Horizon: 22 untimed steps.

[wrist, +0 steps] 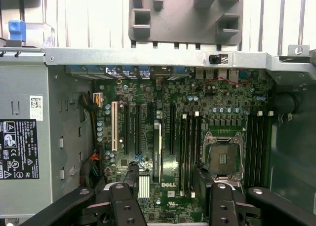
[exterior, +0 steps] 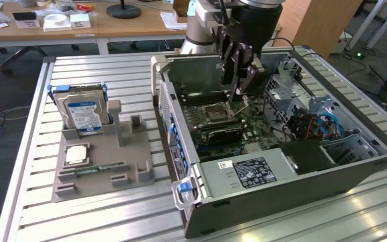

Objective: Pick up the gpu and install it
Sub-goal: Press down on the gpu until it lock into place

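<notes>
above motherboard [exterior: 227, 121]: open | exterior view's right: drive cage [exterior: 301, 108] blocks

Black gripper [exterior: 242, 75] with two slim dark fingers [wrist: 131, 175]; black linkage bars with round silver screws and pivot pins. Black cylindrical wrist [exterior: 257, 20] above, pale grey arm joint [exterior: 203, 25] at 9 o'clock from it.

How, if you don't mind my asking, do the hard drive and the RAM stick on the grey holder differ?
The hard drive is a broad silver block with a blue label; the RAM stick is a narrow green strip. The hard drive stands upright, while the RAM stick lies low and lengthwise. The hard drive sits in a blue frame; the RAM stick has none. Both rest on the grey holder, outside the computer case.
</notes>
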{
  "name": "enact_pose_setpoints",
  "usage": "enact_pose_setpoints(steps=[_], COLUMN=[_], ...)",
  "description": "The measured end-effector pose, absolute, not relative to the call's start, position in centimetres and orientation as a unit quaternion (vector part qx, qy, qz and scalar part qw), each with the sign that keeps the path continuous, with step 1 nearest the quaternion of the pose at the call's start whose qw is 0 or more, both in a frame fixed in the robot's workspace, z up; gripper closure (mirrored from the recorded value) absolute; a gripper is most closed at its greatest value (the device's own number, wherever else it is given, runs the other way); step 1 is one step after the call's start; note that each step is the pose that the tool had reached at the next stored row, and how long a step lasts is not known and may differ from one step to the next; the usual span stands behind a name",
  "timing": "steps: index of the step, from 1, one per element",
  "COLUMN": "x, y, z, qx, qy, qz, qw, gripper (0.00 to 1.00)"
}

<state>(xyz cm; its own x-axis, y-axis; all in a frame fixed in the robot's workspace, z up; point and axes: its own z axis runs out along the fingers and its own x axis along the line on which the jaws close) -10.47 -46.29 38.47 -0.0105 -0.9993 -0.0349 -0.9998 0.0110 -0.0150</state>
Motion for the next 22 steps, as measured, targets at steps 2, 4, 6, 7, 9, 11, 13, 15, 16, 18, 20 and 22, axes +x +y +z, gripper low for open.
enact_pose_setpoints(steps=[2, 4, 6, 7, 9, 11, 13, 15, 16, 18, 20, 22], x=[-10.47, -10.47, -10.47, -10.47, -10.47, -10.47, -10.47, -10.47, -10.47, -10.47, -10.47, -10.47], y=[-46.28, -46.28, -46.28, -46.28, -46.29, -46.29, -46.29, -46.29, -46.29, -46.28, -46.28, -46.29], z=[38.47, 38.47, 38.46, 38.47, 38.47, 38.47, 38.47, 38.47, 38.47, 38.47, 38.47, 38.47], qx=[-0.703, -0.703, -0.703, -0.703, -0.703, -0.703, -0.703, -0.703, -0.703, -0.703, -0.703, -0.703], qy=[0.711, 0.711, 0.711, 0.711, 0.711, 0.711, 0.711, 0.711, 0.711, 0.711, 0.711, 0.711], qz=[0.007, 0.007, 0.007, 0.007, 0.007, 0.007, 0.007, 0.007, 0.007, 0.007, 0.007, 0.007], qw=[0.018, 0.018, 0.018, 0.018, 0.018, 0.018, 0.018, 0.018, 0.018, 0.018, 0.018, 0.018], gripper=[0.43, 0.44, 0.51, 0.57, 0.63, 0.69, 0.75, 0.86, 0.89, 0.89, 0.89, 0.89])
